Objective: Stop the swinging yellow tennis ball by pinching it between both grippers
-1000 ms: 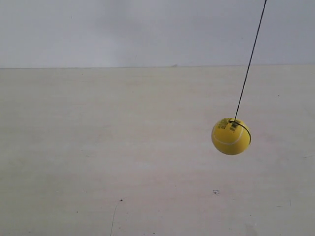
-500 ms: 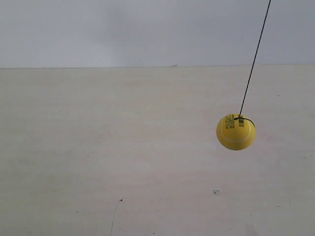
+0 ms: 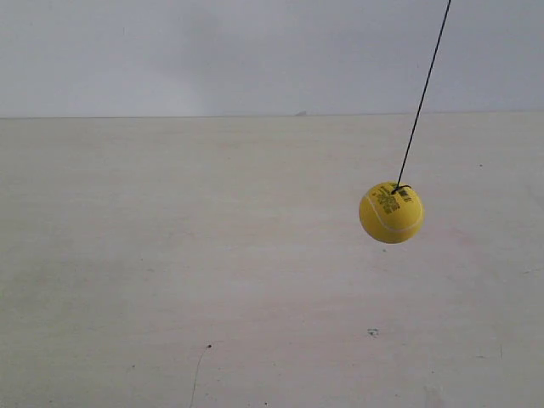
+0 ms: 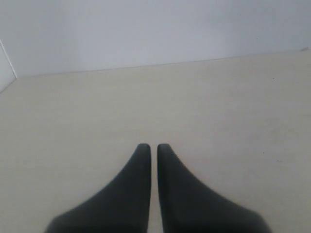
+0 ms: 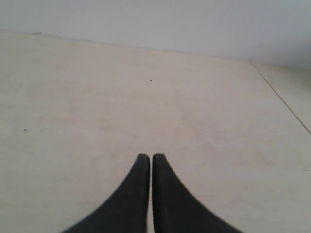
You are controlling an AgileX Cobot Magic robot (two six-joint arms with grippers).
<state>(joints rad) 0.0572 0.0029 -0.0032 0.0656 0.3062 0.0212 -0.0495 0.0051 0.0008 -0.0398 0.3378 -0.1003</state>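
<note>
While the pale tabletop [image 3: 170,255] lay beneath, the yellow tennis ball [image 3: 391,212] hung on its black string [image 3: 421,98] toward the exterior view's right, clear of both arms. Left tool [image 4: 151,148] and right tool [image 5: 146,158] were clenched, grasping nothing, presumably to serve as blunt pinching pads.

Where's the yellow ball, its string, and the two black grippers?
Ball [image 3: 391,213]: exterior view, middle of its yellow face.
String [image 3: 421,96]: exterior view, midway up the black line.
Left gripper [image 4: 150,148]: left wrist view, between its tips.
Right gripper [image 5: 150,158]: right wrist view, between its tips.
</note>
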